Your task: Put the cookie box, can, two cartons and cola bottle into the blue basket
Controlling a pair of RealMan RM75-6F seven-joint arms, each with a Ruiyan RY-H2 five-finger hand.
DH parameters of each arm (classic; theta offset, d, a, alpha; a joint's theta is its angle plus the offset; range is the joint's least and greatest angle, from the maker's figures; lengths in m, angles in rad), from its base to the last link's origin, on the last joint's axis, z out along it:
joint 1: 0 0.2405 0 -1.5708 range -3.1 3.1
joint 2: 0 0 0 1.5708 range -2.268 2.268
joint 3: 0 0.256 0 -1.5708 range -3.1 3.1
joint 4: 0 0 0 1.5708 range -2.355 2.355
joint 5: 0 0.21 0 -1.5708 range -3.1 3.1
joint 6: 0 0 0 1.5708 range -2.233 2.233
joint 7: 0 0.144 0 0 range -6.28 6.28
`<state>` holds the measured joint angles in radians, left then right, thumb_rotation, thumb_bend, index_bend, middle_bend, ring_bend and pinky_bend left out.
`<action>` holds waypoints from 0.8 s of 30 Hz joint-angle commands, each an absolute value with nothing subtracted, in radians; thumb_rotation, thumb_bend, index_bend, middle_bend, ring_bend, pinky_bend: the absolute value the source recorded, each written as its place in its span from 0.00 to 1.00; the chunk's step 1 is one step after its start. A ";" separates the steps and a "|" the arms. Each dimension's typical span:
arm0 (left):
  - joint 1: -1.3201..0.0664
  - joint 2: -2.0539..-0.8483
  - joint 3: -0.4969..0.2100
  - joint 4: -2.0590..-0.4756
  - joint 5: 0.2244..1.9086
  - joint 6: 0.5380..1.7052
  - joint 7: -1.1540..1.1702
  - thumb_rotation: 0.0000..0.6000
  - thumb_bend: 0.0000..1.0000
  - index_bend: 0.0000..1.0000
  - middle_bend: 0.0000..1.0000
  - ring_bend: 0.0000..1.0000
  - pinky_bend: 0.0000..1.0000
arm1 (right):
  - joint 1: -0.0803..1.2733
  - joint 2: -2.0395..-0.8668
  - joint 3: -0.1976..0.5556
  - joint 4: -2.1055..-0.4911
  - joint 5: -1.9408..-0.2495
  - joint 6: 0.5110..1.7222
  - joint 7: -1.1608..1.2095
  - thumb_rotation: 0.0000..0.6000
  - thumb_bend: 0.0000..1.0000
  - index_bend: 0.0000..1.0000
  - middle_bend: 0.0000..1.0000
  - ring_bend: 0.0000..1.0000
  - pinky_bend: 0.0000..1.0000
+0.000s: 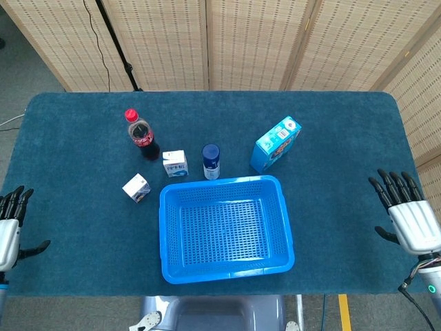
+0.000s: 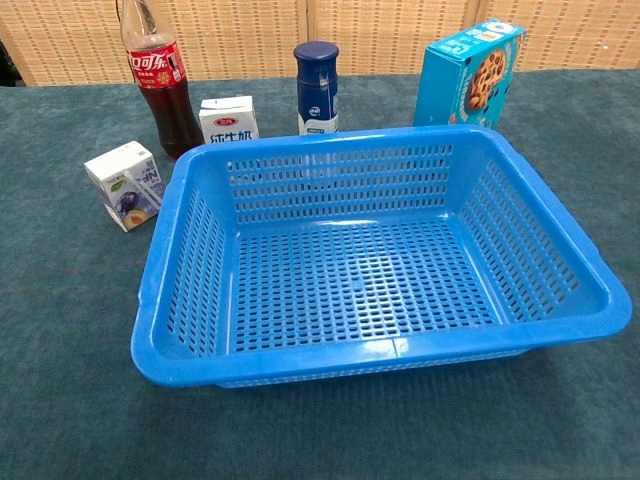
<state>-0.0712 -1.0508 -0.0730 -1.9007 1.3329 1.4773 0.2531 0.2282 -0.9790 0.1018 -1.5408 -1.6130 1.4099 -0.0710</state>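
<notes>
Blue basket (image 1: pixel 227 265) sits empty on the teal counter (image 1: pixel 331 138), four of the five items lined up behind it.

The left hand (image 1: pixel 8 231) is cut by the head view's edge, and the chest view shows neither hand and crops the cola bottle's (image 2: pixel 158 85) cap. Woven-cane screens (image 1: pixel 248 41) stand behind the carpeted counter. Both hands hover at the counter's outer edges, well apart from everything; the right hand (image 1: pixel 408 221) and the left each hold nothing, fingers (image 1: pixel 389 186) spread wide. Cola bottle, milk carton (image 1: pixel 175 164), can (image 1: pixel 211 161) and cookie box (image 1: pixel 276 143) stand upright behind the basket; a second carton (image 1: pixel 136 187) sits tilted at its left.
</notes>
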 commanded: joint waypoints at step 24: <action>-0.106 -1.123 -0.124 -1.890 1.209 1.488 0.400 1.00 0.00 0.00 0.00 0.00 0.00 | 0.854 -1.191 0.180 -1.125 -1.643 0.799 0.249 1.00 0.00 0.00 0.00 0.00 0.12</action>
